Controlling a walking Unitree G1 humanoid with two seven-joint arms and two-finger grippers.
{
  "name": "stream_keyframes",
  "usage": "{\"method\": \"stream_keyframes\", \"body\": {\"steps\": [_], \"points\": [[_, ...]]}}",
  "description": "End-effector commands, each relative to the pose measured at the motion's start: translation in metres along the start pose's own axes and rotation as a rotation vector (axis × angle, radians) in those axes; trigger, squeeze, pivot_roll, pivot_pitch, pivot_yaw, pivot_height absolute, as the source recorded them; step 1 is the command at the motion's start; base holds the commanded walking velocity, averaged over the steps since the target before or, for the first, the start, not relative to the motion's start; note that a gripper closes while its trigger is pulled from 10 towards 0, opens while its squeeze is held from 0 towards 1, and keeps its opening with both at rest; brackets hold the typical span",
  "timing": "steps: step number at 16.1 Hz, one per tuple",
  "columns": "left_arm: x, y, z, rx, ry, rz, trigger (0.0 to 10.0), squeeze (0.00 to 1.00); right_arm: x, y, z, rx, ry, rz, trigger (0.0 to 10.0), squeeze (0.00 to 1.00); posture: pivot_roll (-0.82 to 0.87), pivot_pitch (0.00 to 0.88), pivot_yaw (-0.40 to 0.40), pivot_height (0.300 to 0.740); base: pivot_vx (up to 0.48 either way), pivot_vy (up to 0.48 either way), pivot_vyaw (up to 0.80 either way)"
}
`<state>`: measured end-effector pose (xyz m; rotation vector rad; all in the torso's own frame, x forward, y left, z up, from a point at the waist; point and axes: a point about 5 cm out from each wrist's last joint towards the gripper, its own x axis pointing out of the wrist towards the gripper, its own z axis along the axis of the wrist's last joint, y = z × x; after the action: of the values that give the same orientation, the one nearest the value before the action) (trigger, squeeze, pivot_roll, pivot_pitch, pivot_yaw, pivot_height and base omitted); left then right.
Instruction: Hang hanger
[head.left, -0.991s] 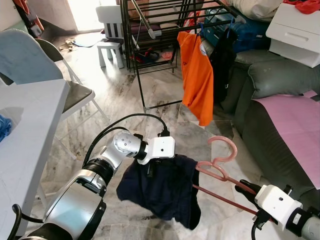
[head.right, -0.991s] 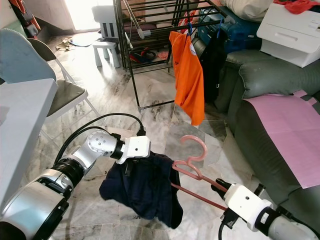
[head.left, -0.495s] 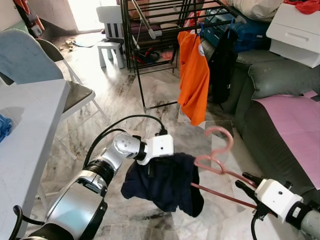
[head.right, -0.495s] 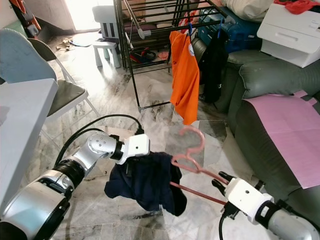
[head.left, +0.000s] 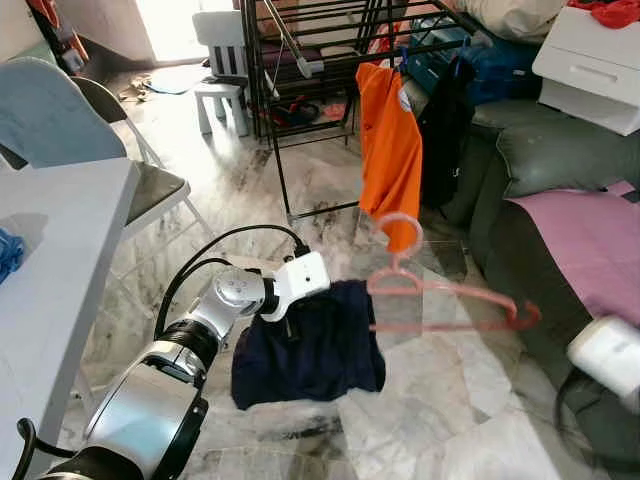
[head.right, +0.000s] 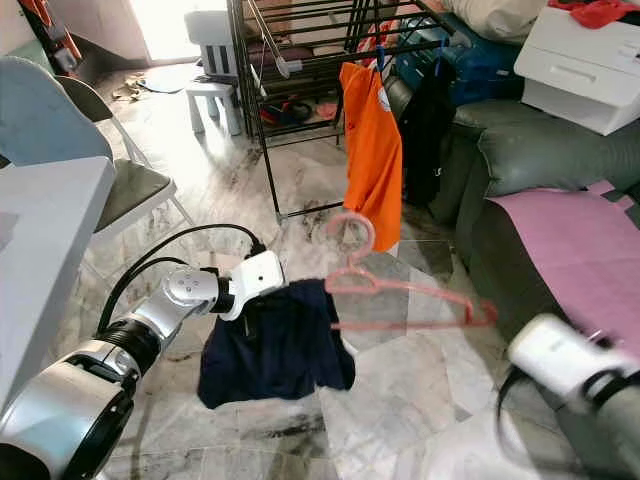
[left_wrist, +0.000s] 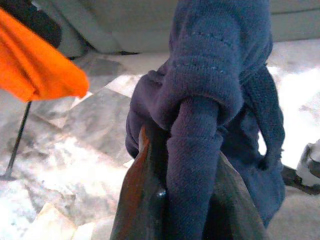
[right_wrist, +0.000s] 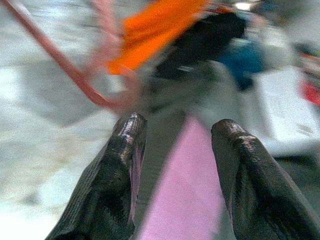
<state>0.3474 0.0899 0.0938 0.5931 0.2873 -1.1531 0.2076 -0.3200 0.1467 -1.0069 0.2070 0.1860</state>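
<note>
— Fingers first: how does the left gripper (left_wrist: 170, 200) stand in the left wrist view?
— Its two black fingers (left_wrist: 142, 195) are pinched on a fold of the dark navy knitted garment (left_wrist: 220, 80), which bunches over them. An orange cloth corner shows beside it above the grey marble floor (left_wrist: 75, 150).

— And the right wrist view?
— Blurred. The right gripper (right_wrist: 172, 175) has its fingers spread with nothing between them; pink cover and grey sofa show through the gap. The thin pink plastic hanger (right_wrist: 75, 75) lies beyond the fingertips, apart from them.

— The left eye view?
— The pink hanger (head.left: 440, 295) sits in mid-air, smeared by motion, its hook (head.left: 400, 228) just in front of the hem of the orange shirt (head.left: 392, 150) hanging on the black metal drying rack (head.left: 290, 60). One end meets the navy garment (head.left: 310, 345), held by the left arm's white wrist block (head.left: 295, 280). The right arm's white block (head.left: 605, 350) is a blur near the grey sofa (head.left: 560, 160), clear of the hanger's far end.

— The right eye view?
— Same scene: hanger (head.right: 400, 290) between garment and blurred right arm (head.right: 560, 355).
</note>
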Motion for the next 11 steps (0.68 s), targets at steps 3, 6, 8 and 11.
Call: {"method": "stream_keyframes", "body": {"steps": [3,6,8,11], "points": [[-0.007,0.016,0.003,-0.099,-0.027,0.142,0.0,0.0,-0.003,-0.015,0.009,0.073,-0.051,-0.205,10.0,1.0,-0.09,0.0,0.043,0.74,0.0,0.0,0.0],[-0.008,0.028,0.013,-0.263,-0.132,0.235,0.0,0.0,-0.007,-0.018,0.026,0.216,-0.17,-0.436,10.0,1.0,-0.09,0.0,0.045,0.74,0.0,0.0,0.0],[-0.009,0.032,0.017,-0.347,-0.181,0.258,0.0,0.0,-0.007,-0.011,0.026,0.277,-0.169,-0.483,10.0,1.0,-0.09,0.0,0.048,0.74,0.0,0.0,0.0],[-0.006,0.037,0.036,-0.474,-0.32,0.211,0.0,0.0,0.002,0.024,0.023,0.429,-0.127,-0.424,10.0,1.0,-0.08,0.0,0.049,0.74,0.0,0.0,0.0]]}}
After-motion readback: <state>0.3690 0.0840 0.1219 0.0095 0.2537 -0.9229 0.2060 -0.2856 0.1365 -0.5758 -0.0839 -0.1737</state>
